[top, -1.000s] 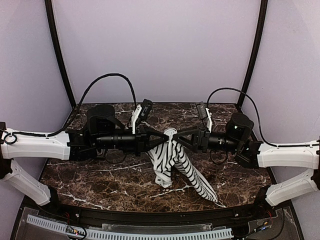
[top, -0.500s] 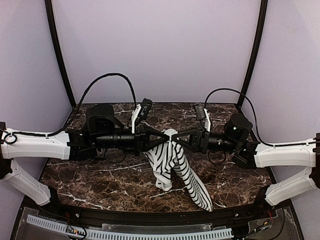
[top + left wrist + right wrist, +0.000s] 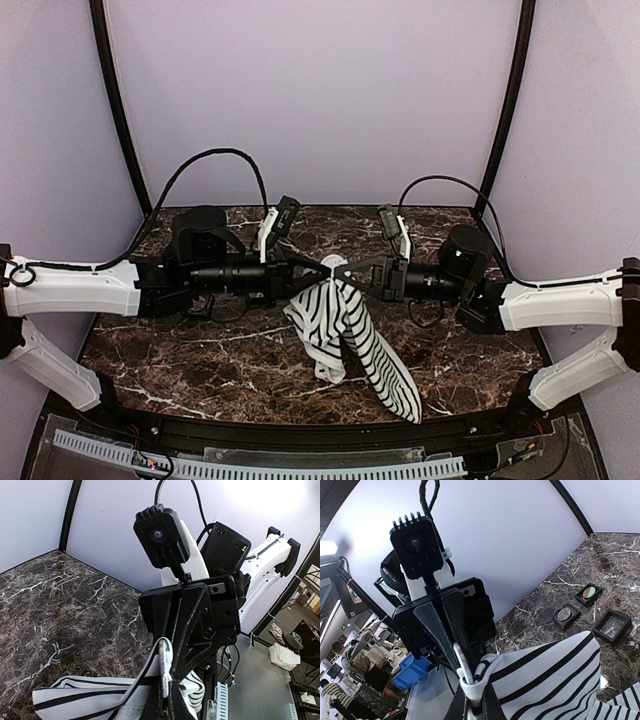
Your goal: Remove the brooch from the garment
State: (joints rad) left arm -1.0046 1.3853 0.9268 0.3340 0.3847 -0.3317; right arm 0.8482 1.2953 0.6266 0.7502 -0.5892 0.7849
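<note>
Right wrist view: found right gripper [image 3: 470,692] pinched together on the white edging of the garment [image 3: 555,675], tip to tip with left gripper [image 3: 321,272], likewise clamped on the same bunched fold. Hangs from both, draping down toward the marble table [image 3: 620,555]. Could not pick out the brooch. Judged as the hold-and-locate step; needs next a careful, small pull. Beyond the fingers, up and right: three small black boxes [image 3: 578,599], two holding a round piece, third unclear.

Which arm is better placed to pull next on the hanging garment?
Likely right. The left gripper clamps the garment's peak, anchoring it over the table; the right gripper is shut on the same peak opposite, free to pull away. Brooch not discernible.
</note>
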